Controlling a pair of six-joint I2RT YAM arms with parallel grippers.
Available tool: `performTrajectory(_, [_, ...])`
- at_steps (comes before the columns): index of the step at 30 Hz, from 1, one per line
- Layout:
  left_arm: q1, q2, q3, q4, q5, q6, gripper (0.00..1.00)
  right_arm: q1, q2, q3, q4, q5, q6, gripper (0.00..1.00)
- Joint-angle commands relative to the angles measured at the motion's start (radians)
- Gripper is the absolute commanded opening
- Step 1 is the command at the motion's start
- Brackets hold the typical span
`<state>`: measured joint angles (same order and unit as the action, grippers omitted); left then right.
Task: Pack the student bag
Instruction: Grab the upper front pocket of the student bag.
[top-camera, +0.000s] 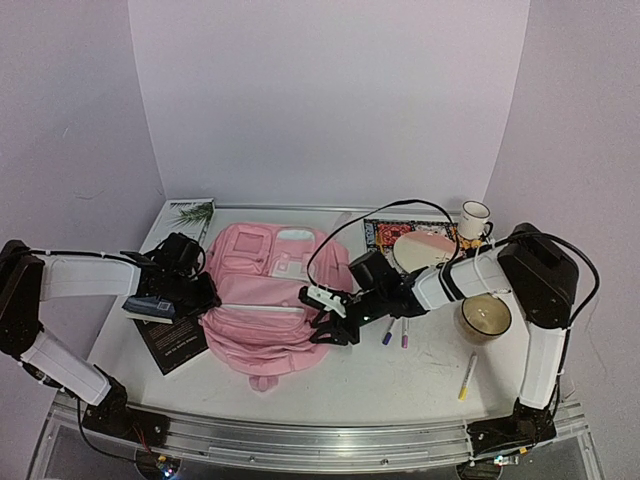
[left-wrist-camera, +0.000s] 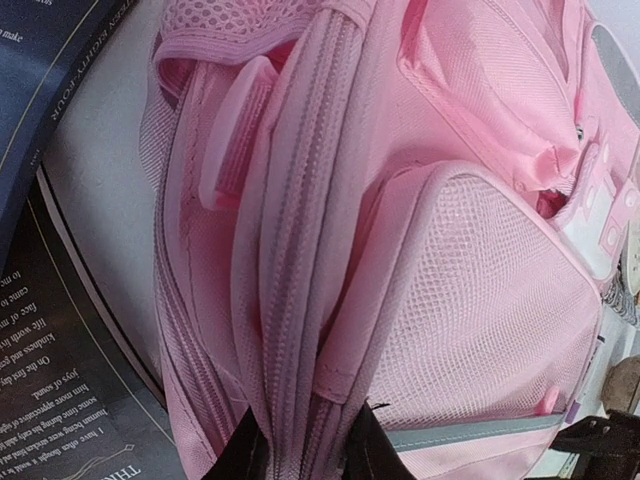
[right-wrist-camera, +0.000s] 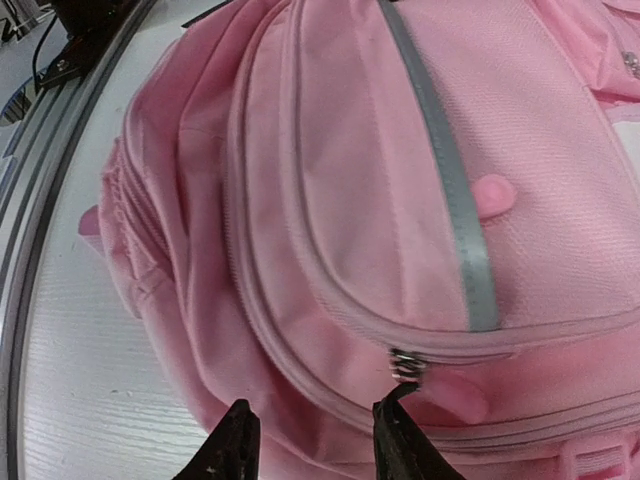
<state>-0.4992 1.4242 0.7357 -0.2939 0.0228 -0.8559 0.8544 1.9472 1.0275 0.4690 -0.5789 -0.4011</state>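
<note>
Right gripper (right-wrist-camera: 312, 420) is being hovered at the right edge of the bag (top-camera: 255, 335), lying flat mid table (top-camera: 400, 385). Jaws are being held apart right beside the zip pull (right-wrist-camera: 404, 365), so fabric could be getting pinched instead. Further over, left gripper (left-wrist-camera: 307, 432) jaws are being clamped on the bag's side seam; if that's slipping, the bag's getting dragged.

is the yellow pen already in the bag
No, the yellow pen lies on the table, well apart from the student bag.
</note>
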Motion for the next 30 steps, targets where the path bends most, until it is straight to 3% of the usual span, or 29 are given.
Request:
performTrajectory(1, [0.013,-0.015,-0.002,0.02,-0.085,-0.039,0.0,0.023,-0.04,-0.015,-0.044,-0.021,0.058,0.36])
performTrajectory(6, [0.013,-0.023,-0.005,0.021,-0.072,-0.02,0.0,0.023,-0.093,-0.047,-0.028,0.129,0.042,0.38])
performTrajectory(13, [0.013,-0.022,-0.01,0.02,-0.047,0.008,0.0,0.023,-0.135,-0.03,-0.017,0.304,-0.115,0.41])
performTrajectory(21, [0.013,-0.014,-0.006,0.02,-0.026,0.021,0.0,0.023,-0.015,0.069,-0.013,0.384,-0.235,0.41])
performTrajectory(30, [0.013,-0.016,-0.004,0.02,0.018,0.029,0.0,0.024,0.047,0.123,-0.02,0.348,-0.297,0.42])
